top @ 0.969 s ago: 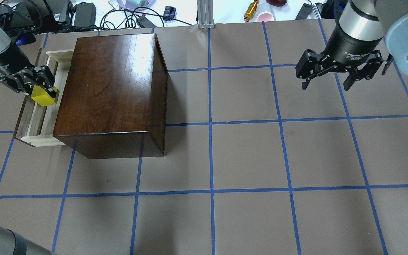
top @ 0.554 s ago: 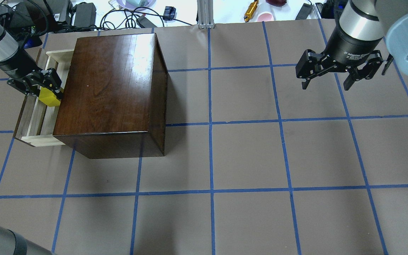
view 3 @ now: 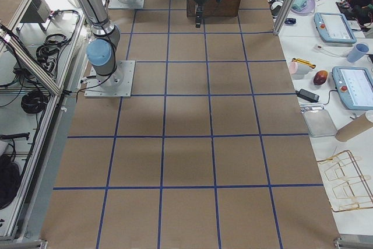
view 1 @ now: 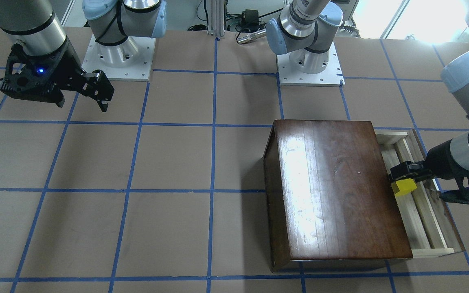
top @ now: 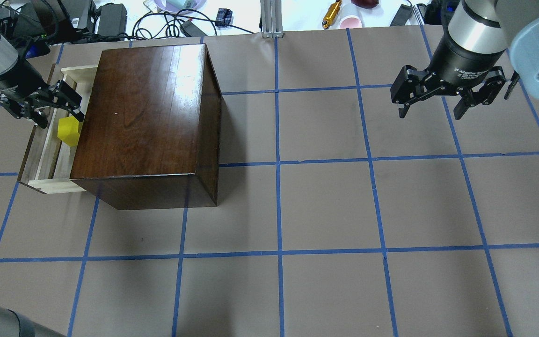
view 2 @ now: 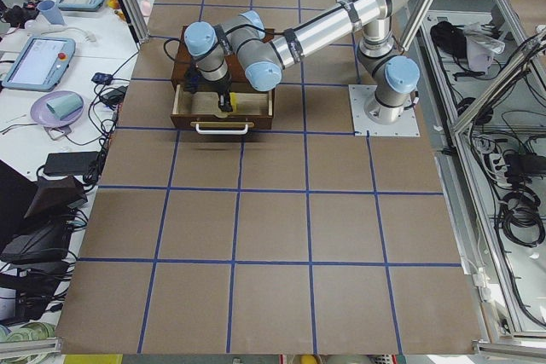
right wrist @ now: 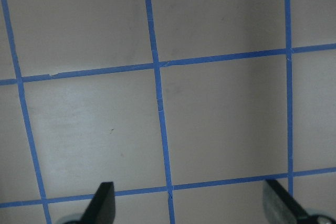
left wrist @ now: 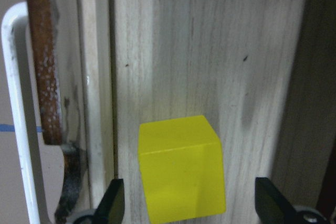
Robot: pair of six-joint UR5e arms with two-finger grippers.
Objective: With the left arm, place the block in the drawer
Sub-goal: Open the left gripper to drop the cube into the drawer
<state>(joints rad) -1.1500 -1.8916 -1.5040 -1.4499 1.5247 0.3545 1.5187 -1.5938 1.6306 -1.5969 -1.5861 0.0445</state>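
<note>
The yellow block (top: 69, 131) lies on the pale wood floor of the pulled-out drawer (top: 47, 157), close to the dark-brown cabinet (top: 148, 117). My left gripper (top: 61, 120) hangs open just above the block, one finger on each side, not touching it. In the left wrist view the block (left wrist: 181, 169) sits between the spread fingertips (left wrist: 111, 203). The front-facing view shows the block (view 1: 404, 187), the drawer (view 1: 426, 219) and my left gripper (view 1: 397, 176). My right gripper (top: 431, 114) is open and empty, high over the far right of the table.
The drawer's white handle (left wrist: 13, 103) and brown front panel (left wrist: 42, 66) lie left of the block. Cables and power bricks (top: 110, 18) crowd the table's far edge. The brown table has a blue tape grid (top: 279, 252).
My left gripper has opened and let go of the block, which now lies in the drawer. The gripper has barely moved. The right arm has not moved.
</note>
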